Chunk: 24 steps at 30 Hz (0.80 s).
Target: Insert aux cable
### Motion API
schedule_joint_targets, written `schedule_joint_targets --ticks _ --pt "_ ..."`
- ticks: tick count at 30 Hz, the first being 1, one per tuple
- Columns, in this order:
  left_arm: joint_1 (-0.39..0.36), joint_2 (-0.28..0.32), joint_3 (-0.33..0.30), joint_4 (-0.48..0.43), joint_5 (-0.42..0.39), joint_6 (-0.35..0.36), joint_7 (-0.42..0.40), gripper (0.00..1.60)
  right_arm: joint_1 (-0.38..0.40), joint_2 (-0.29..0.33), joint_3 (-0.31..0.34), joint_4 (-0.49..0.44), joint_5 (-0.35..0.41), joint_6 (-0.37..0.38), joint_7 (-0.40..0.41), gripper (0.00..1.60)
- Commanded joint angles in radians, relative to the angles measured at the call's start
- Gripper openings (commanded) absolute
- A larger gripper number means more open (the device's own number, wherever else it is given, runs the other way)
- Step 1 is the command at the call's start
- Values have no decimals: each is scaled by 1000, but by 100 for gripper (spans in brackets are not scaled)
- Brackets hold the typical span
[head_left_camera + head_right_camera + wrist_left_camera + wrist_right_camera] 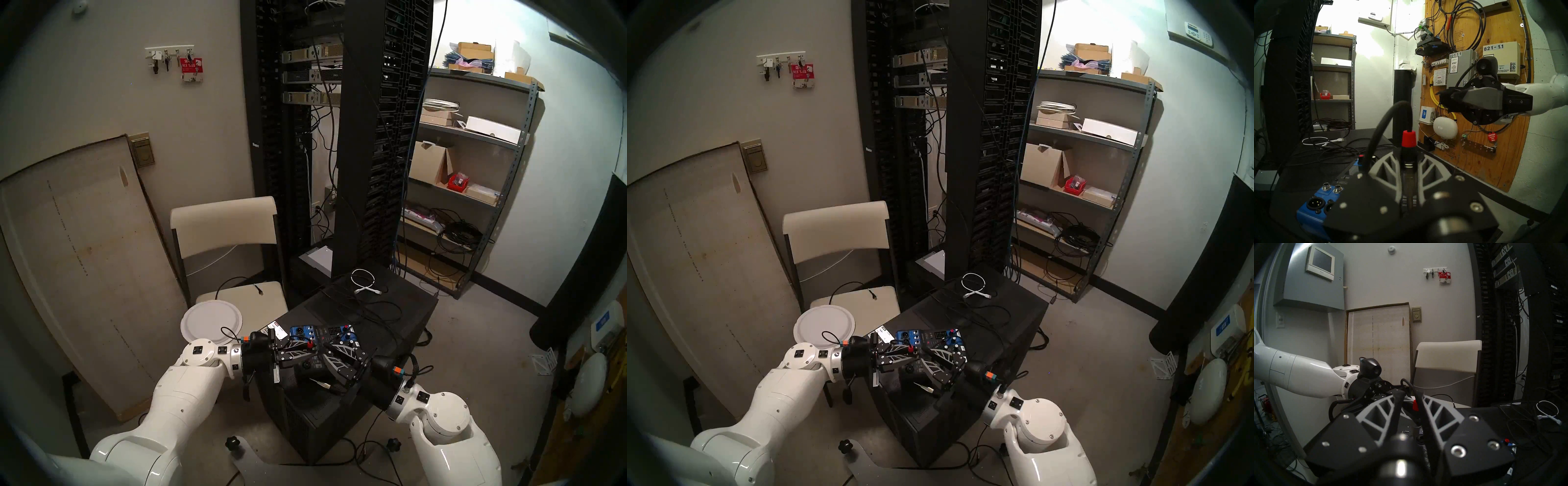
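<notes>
Head views: gripping aux cable (309,345) at its red-collared plug in left pincer (303,351), level above blue mixer (303,332); right pincer (330,353) facing it, part open, seemingly empty.
Left wrist: clamping plug upright, cable looping away.
Right wrist: showing gap between fingers (1425,408).

Two white robot arms reach in, each ending in one claw: the left claw (307,349) and the right claw (330,351). One aux cable (1407,140) with a red collar shows. One blue-and-black audio mixer (319,334) lies on the one black cabinet (400,315). One short white coiled cable (364,281) lies at its far end. One loose silver-and-black plug (324,384) lies at the near end. One folding chair (230,244) carries one white round plate (212,320). One metal shelf unit (475,169) stands at far right.
</notes>
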State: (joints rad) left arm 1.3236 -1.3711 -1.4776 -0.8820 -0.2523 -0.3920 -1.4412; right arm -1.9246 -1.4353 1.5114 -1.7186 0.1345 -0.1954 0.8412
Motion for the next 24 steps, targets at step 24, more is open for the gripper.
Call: schedule_joint_targets --ticks 24 --pt "15 12 10 -8 -1 -24 7 0 50 -22 -44 33 -48 -7 10 95"
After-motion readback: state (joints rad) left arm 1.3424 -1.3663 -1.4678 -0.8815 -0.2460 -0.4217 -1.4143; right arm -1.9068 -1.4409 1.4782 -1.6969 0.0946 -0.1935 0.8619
